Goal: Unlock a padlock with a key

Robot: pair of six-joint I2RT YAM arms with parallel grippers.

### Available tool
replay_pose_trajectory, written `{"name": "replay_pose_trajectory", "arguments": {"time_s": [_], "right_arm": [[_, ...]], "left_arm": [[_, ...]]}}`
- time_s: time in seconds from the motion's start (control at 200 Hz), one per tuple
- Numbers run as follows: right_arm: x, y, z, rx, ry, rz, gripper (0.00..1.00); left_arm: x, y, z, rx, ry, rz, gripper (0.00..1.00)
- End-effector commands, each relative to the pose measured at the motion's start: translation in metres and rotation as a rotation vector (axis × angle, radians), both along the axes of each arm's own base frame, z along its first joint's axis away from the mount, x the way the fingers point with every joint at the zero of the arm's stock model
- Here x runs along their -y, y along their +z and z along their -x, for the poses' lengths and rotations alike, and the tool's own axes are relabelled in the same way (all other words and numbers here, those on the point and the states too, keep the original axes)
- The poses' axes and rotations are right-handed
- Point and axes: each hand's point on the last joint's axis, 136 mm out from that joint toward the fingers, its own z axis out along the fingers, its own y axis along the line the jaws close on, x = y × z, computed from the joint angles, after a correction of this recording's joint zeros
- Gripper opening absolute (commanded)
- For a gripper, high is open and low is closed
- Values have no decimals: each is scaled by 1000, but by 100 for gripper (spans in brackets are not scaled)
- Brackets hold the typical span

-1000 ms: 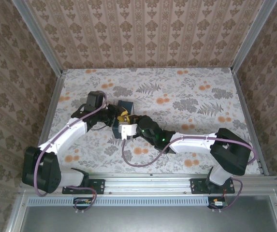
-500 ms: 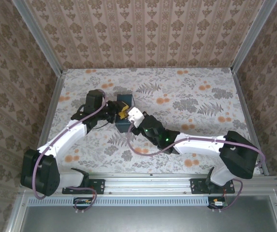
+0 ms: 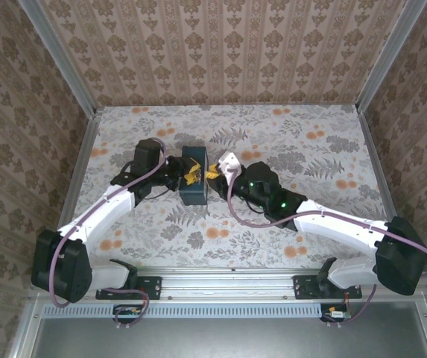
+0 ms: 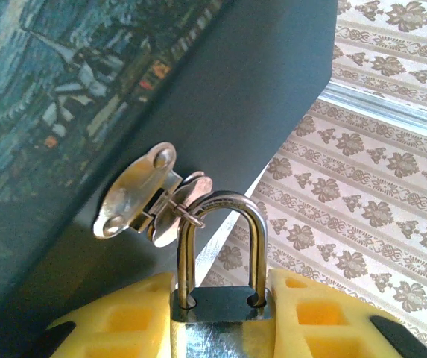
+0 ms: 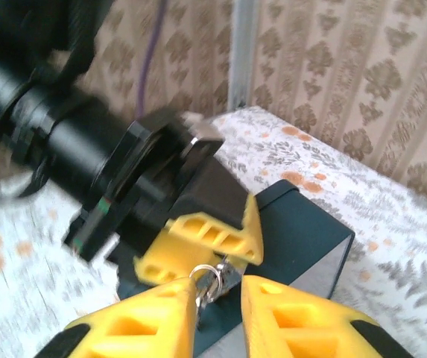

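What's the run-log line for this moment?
left gripper: shut on padlock | shackle: through hasp on blue box | right gripper: jaws apart around key ring

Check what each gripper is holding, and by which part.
Left gripper clamps the padlock by its body. Right gripper: jaws apart at the key ring, seemingly not clamping it.

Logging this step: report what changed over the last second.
The right gripper swung from over the near end of the box round to its right side; its jaws now stand apart with the key ring between them. The left gripper stayed shut on the padlock; box shifted slightly toward the back.
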Motion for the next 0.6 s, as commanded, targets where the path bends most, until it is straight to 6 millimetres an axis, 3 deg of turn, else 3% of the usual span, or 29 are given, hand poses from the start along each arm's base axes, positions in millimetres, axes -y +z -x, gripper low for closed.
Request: {"name": "replay_pose_trajectory", "arguments": {"time_s": [0.0, 0.1, 0.265, 0.345, 0.355, 0.385, 0.595], "right_arm": [[-2, -41, 14, 198, 183, 348, 25], [-2, -47, 3, 380, 199, 490, 25], [-12, -31, -2, 569, 235, 552, 27], [-12, -29, -3, 614, 253, 597, 28], [-14, -38, -4, 603, 264, 614, 29], [-15, -41, -5, 611, 269, 625, 29], [-18, -40, -10, 646, 256, 654, 32]], "left_arm": [[8, 32, -4, 93, -63, 29, 0], [9, 35, -1, 90, -82, 13, 0], [9, 35, 1, 71, -101, -13, 0], [8, 32, 2, 41, -114, -31, 0], [8, 33, 2, 40, -118, -32, 0], [8, 31, 3, 27, -122, -35, 0], [15, 23, 7, -42, -154, -15, 0]]}}
